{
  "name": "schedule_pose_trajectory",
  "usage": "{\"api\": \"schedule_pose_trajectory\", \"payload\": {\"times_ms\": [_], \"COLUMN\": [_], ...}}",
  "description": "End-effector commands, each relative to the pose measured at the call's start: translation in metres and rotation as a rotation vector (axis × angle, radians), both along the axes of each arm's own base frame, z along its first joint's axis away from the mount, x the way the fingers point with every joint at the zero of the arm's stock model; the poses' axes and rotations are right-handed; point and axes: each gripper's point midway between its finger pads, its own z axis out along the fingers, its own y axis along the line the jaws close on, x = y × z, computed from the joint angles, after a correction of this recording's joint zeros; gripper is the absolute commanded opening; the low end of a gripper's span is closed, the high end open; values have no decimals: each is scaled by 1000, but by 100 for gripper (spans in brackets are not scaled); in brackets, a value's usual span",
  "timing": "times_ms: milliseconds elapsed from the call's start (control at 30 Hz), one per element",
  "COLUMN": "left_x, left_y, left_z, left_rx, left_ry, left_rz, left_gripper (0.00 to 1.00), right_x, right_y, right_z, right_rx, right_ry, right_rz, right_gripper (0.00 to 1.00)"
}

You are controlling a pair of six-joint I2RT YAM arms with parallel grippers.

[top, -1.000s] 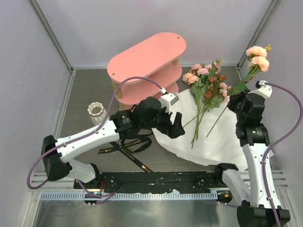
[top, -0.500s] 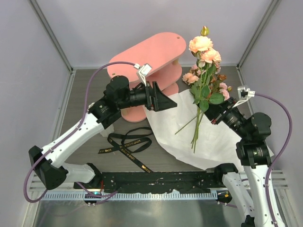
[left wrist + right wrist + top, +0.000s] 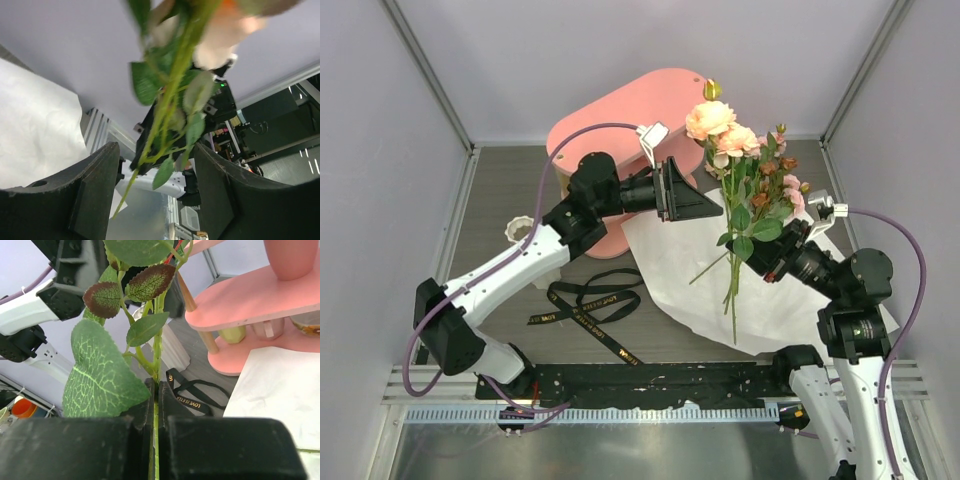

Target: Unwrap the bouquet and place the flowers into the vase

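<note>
Top external view: one stem raised for a handover

At the near right, the right gripper [image 3: 760, 262] is seen clamped on one held stem [image 3: 732, 215], its blooms lifted upward. The vase [image 3: 523, 232] is stood at the left, partly hidden by the left arm. Farther in, the left gripper [image 3: 155, 150] is being closed, a jaw on either side of the stem, not touching. It is judged best closed on the stem below the blooms before the right is released. Other flowers [image 3: 782, 185] are laid on the paper [image 3: 670, 260]. On the black ribbon [image 3: 192, 402], gold lettering starting "LOVE IS" can be read; what follows is unclear.
</note>
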Motion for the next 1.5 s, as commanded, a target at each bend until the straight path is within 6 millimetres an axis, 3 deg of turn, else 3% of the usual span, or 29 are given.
{"api": "schedule_pose_trajectory", "payload": {"times_ms": [0,167,300,467,700,800,867,900,967,1000,1067,1100,1200,1233,1300,1333,1400,1467], "left_x": [-10,-5,0,1,6,9,11,14,19,24,26,26,32,34,34,40,42,44], "left_y": [5,2,-4,-6,-9,-10,-10,-9,-5,5,19,33,65,85,107,132,160,208], "left_z": [60,66,58,61,57,56,52,55,44,55,55,65,72,81,75,80,69,73], "left_rx": [-146,-143,-106,-109,-99,-96,-71,-64,8,22,98,121,225,256,344,392,490,589], "left_ry": [-130,-148,-151,-159,-152,-155,-166,-179,-196,-280,-326,-422,-509,-574,-592,-623,-634,-673], "left_rz": [18,52,77,81,92,100,113,135,173,233,288,331,456,528,585,688,771,931], "left_gripper": [63,56,52,40,34,26,10,1,0,0,0,0,0,0,0,0,0,0], "right_x": [-13,-16,-18,-18,-20,-21,-19,-20,-16,-13,5,9,31,35,46,49,57,60], "right_y": [5,7,7,8,9,10,10,11,10,8,-2,-5,-24,-28,-39,-42,-46,-47], "right_z": [9,5,7,6,6,6,5,5,1,4,-8,-7,-21,-26,-34,-37,-47,-51], "right_rx": [4,-3,-4,-6,-10,-11,-12,-17,-32,-38,-75,-86,-128,-138,-159,-164,-174,-177], "right_ry": [-47,-42,-51,-45,-49,-48,-39,-39,-30,-30,23,27,89,111,129,135,159,172], "right_rz": [51,62,66,73,82,89,89,99,93,70,-34,-68,-223,-254,-335,-352,-384,-392], "right_gripper": [1,1,1,1,1,1,1,4,21,45,56,59,61,61,61,61,61,60]}}
